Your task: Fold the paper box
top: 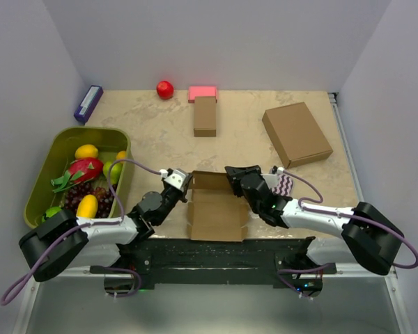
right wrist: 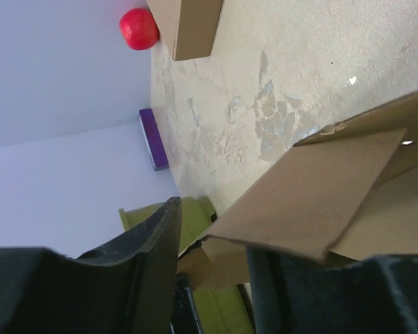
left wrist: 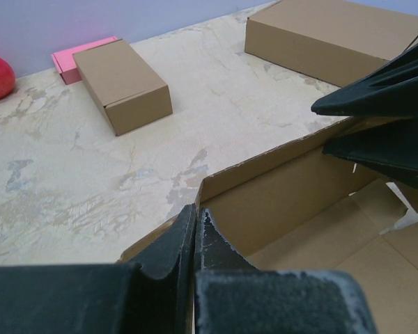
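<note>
The paper box (top: pixel 216 216) is a brown die-cut sheet at the near middle of the table, with its back wall and side walls partly raised. My left gripper (top: pixel 184 189) is at its back left corner. In the left wrist view the left gripper (left wrist: pixel 196 212) is shut on the box's thin left wall (left wrist: pixel 279 188). My right gripper (top: pixel 231 177) is at the back right corner. In the right wrist view the right gripper (right wrist: pixel 216 229) is open, and a raised flap (right wrist: pixel 313 202) lies over one finger. Its black fingers (left wrist: pixel 376 90) also show apart in the left wrist view.
A narrow brown box (top: pixel 205 115) and a pink block (top: pixel 202 92) lie at the back middle, beside a red ball (top: pixel 165 89). A larger brown box (top: pixel 297 133) lies back right. A green bin (top: pixel 36 188) of fruit stands at the left, with a purple object (top: pixel 88 103) behind it.
</note>
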